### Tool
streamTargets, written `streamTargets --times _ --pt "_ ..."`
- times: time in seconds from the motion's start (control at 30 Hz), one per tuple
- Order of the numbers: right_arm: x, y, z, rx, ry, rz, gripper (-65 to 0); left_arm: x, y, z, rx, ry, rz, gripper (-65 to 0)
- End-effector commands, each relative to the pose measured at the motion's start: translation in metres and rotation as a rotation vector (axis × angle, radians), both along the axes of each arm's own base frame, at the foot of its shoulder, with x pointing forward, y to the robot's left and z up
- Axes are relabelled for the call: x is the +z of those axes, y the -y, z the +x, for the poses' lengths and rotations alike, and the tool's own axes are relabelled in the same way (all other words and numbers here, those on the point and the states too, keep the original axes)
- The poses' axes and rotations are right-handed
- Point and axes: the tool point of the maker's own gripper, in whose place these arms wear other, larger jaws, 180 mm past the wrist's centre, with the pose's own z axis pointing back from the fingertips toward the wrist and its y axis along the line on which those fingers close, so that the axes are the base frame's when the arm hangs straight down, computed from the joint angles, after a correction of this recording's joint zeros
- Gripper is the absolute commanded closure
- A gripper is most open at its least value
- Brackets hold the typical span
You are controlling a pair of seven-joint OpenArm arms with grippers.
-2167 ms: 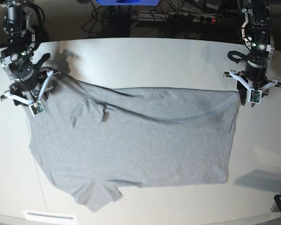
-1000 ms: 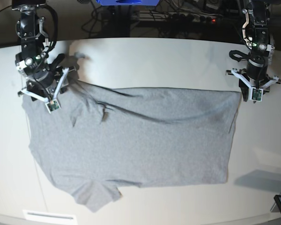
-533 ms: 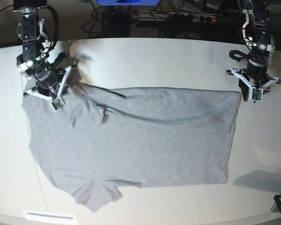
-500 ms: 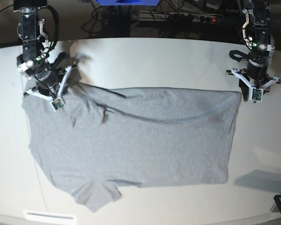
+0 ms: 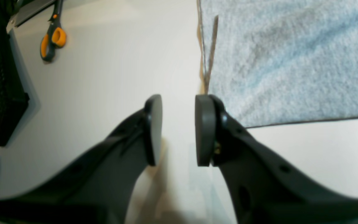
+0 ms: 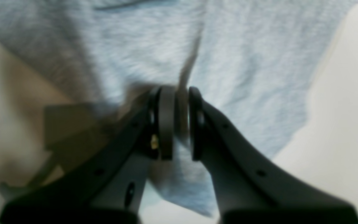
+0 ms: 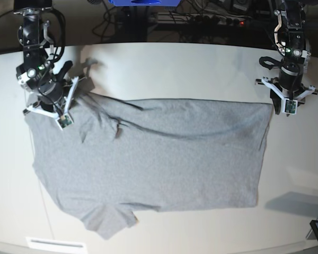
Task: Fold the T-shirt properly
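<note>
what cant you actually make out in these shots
- T-shirt: the base view shows only a plain grey side; any print underneath is hidden.
- Right gripper: the blurred right wrist view shows cloth between the pads, not which edge.
- Left gripper: its exact height above the table is unclear.
- Scissors: blades cut off by the left wrist view's top edge.

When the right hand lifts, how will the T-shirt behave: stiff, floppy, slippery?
Likely floppy: the T-shirt lies wrinkled and bunches between the right hand's pads. Probably light, thin fabric. It should drape and drag across the table rather than slide as one piece.
</note>
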Motion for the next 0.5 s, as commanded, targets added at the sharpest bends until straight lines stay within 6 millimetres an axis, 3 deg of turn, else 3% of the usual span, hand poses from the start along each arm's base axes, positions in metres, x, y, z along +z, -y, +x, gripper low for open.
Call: streamTargets --times 0.0,0.33,0.37,0.47 --pt "0.014 0.007 0.012 -0.006 0.041 -0.021 -7.5 0.013 -0.004 0.006 -0.008 0.040 0.024 -18.0" --pt "0.022 0.011 0.023 -0.020 0.047 -0.038 -8.4 0.014 -0.005 0.006 -0.004 0.042 0.026 -18.0" --pt "0.020 0.012 0.019 -0.023 0.033 -0.043 -9.4 0.014 -0.005 0.006 -0.004 0.042 0.026 -18.0" --pt "0.023 0.013 0.015 -0.026 0.023 -0.056 -20.3 0.014 -0.005 0.006 -0.005 0.042 0.027 -18.0"
